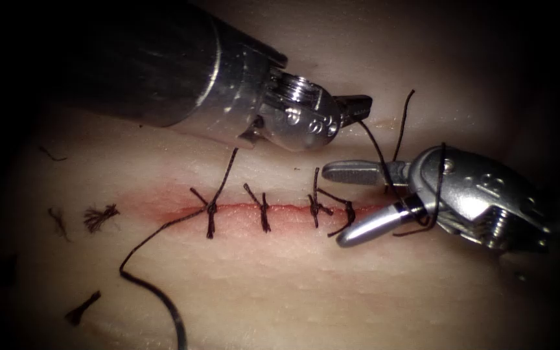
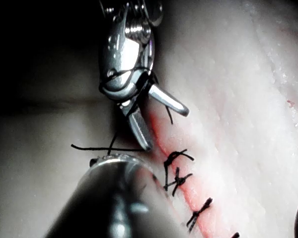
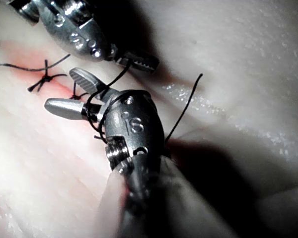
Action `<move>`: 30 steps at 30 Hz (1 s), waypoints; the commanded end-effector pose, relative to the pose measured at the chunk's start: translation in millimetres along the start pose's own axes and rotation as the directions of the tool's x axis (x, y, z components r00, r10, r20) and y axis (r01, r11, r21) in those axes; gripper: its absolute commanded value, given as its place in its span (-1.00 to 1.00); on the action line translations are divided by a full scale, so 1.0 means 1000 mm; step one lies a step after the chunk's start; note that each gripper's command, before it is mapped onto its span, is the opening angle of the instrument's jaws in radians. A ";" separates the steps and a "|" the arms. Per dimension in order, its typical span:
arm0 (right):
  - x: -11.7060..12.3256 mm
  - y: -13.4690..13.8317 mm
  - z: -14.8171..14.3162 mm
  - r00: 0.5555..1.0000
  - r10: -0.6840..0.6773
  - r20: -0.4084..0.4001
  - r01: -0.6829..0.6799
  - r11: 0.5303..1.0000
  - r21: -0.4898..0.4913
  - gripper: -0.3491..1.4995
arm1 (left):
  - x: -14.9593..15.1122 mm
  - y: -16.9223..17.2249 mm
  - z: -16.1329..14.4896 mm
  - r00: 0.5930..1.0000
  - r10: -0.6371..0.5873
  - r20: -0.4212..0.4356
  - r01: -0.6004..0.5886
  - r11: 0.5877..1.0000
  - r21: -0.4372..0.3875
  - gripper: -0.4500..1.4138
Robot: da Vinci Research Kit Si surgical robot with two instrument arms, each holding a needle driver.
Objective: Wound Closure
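The right tool [image 1: 345, 204] has its jaws spread wide apart, tips pointing left toward the right end of the cut [image 1: 273, 209]. Nothing sits between the jaws; thread [image 1: 377, 152] is looped around the tool's wrist behind them. The lower jaw tip lies just beside the rightmost stitch [image 1: 348, 212].

The left tool [image 1: 358, 107] has its jaws closed on the thread, which runs from its tip down and right to the loops on the right tool. A free thread end [image 1: 404, 120] rises from the tissue behind the right tool, pointing up.

The cut runs left to right across the tissue [image 1: 306, 285], bordered by red fluid [image 1: 163, 204], with four knotted stitches across it. A long thread tail [image 1: 153, 285] leaves the leftmost stitch [image 1: 210, 210] and curves down and left. Cut thread ends [image 1: 98, 217] lie left of the cut.
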 end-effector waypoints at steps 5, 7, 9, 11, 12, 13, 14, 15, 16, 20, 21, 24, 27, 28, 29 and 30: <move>-0.0006 0.0005 0.0015 0.992 0.016 -0.129 -0.016 1.000 -0.002 -0.15 | 0.0004 0.0015 0.0014 0.999 -0.016 -0.029 0.016 1.000 -0.003 -1.00; -0.0007 0.0007 0.0013 0.985 0.014 -0.171 -0.019 0.999 -0.026 -0.15 | 0.0006 0.0020 0.0013 0.999 -0.024 -0.048 0.023 1.000 -0.005 -1.00; -0.0007 0.0009 0.0009 0.980 0.020 -0.197 -0.031 0.998 -0.054 -0.15 | 0.0006 0.0023 0.0010 0.998 -0.025 -0.057 0.025 1.000 -0.006 -1.00; -0.0008 0.0011 0.0005 0.975 0.019 -0.221 -0.037 0.996 -0.077 -0.15 | 0.0007 0.0027 0.0007 0.997 -0.033 -0.070 0.032 0.999 -0.008 -1.00; -0.0008 0.0013 0.0003 0.972 0.019 -0.235 -0.042 0.995 -0.091 -0.15 | 0.0007 0.0029 0.0006 0.997 -0.031 -0.074 0.030 1.000 -0.009 -1.00; -0.0008 0.0015 0.0002 0.969 0.019 -0.245 -0.044 0.994 -0.099 -0.15 | 0.0008 0.0031 0.0004 0.996 -0.034 -0.079 0.033 0.999 -0.009 -1.00; -0.0008 0.0016 0.0001 0.967 0.018 -0.254 -0.048 0.993 -0.109 -0.15 | 0.0008 0.0033 0.0004 0.996 -0.038 -0.083 0.037 0.999 -0.010 -1.00; -0.0007 0.0018 0.0000 0.963 0.018 -0.268 -0.054 0.990 -0.127 -0.11 | 0.0009 0.0035 0.0003 0.996 -0.036 -0.087 0.035 0.999 -0.010 -1.00; -0.0006 0.0019 0.0000 0.961 0.019 -0.275 -0.059 0.989 -0.138 -0.07 | 0.0009 0.0037 0.0003 0.995 -0.039 -0.088 0.038 0.999 -0.010 -1.00; -0.0001 0.0023 -0.0004 0.958 0.025 -0.285 -0.087 0.974 -0.208 0.00 | 0.0010 0.0046 0.0000 0.994 -0.057 -0.098 0.056 0.998 -0.010 -1.00; 0.0000 0.0024 -0.0006 0.957 0.031 -0.289 -0.097 0.971 -0.220 0.02 | 0.0010 0.0049 -0.0001 0.993 -0.066 -0.100 0.065 0.998 -0.008 -1.00; 0.0001 0.0024 -0.0009 0.963 0.001 -0.270 -0.084 0.952 -0.295 -0.02 | 0.0011 0.0056 -0.0002 0.992 -0.070 -0.107 0.069 0.998 -0.008 -1.00; 0.0001 0.0023 -0.0011 0.967 -0.009 -0.253 -0.085 0.930 -0.357 0.02 | 0.0013 0.0063 -0.0003 0.991 -0.076 -0.114 0.076 0.997 -0.002 -1.00; 0.0001 0.0024 -0.0012 0.969 -0.015 -0.246 -0.082 0.922 -0.379 0.07 | 0.0014 0.0065 -0.0003 0.990 -0.080 -0.114 0.080 0.997 -0.002 -1.00; 0.0001 0.0024 -0.0012 0.972 -0.014 -0.236 -0.082 0.916 -0.393 0.09 | 0.0016 0.0067 -0.0003 0.990 -0.078 -0.115 0.078 0.997 -0.001 -1.00; 0.0001 0.0024 -0.0013 0.974 -0.014 -0.227 -0.082 0.910 -0.406 0.09 | 0.0017 0.0068 -0.0003 0.990 -0.082 -0.115 0.083 0.997 -0.002 -1.00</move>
